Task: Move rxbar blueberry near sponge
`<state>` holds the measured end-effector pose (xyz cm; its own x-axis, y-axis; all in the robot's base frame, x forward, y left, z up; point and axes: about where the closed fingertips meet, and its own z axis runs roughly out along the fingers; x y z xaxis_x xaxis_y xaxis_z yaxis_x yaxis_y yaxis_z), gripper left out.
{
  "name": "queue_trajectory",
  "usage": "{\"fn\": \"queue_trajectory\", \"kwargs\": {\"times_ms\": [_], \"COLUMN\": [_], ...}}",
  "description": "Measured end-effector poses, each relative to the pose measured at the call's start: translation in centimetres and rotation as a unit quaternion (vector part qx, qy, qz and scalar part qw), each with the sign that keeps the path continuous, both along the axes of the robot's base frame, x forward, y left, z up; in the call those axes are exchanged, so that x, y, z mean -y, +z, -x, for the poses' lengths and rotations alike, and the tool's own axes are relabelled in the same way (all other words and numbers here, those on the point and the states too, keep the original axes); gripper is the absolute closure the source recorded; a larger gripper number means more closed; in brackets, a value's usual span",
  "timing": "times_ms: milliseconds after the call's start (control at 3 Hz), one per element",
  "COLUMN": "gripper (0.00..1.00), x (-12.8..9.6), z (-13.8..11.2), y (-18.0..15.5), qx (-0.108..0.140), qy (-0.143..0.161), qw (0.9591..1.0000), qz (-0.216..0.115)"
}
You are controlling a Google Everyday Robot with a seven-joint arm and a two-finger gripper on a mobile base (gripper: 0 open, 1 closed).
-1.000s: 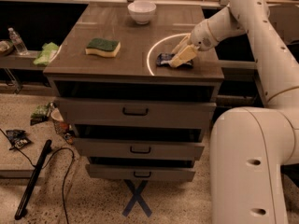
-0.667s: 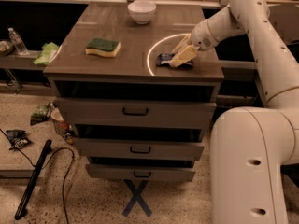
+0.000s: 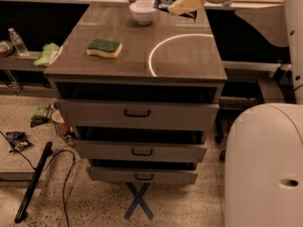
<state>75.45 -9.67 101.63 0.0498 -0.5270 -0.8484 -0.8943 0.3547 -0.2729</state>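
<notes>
Pale hand (image 3: 186, 3) high over cabinet (image 3: 189, 56) rear (beside bowl (image 3: 143, 12)), rxbar blueberry (image 3: 162, 2) in its grip.

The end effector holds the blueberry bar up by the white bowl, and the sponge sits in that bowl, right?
No. In the camera view the sponge lies on the cabinet top, apart from the white bowl, not in it. The end effector does hold the rxbar blueberry up by the bowl.
</notes>
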Motion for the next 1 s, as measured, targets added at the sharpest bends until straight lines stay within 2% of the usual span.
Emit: {"fn": "queue_trajectory", "kwargs": {"times_ms": [333,667,1000], "gripper": [1.00,1.00,1.00], "x": [-0.1,-1.5,-4.5], "z": [-1.5,-4.4,-6.3], "y": [-0.9,-6.1,-10.8], "qx": [-0.043,-0.093,-0.120], "qy": [-0.037,-0.066,-0.078], "qw": [0.9977,0.9921,0.9888], "qz": [-0.036,-0.052,-0.043]}}
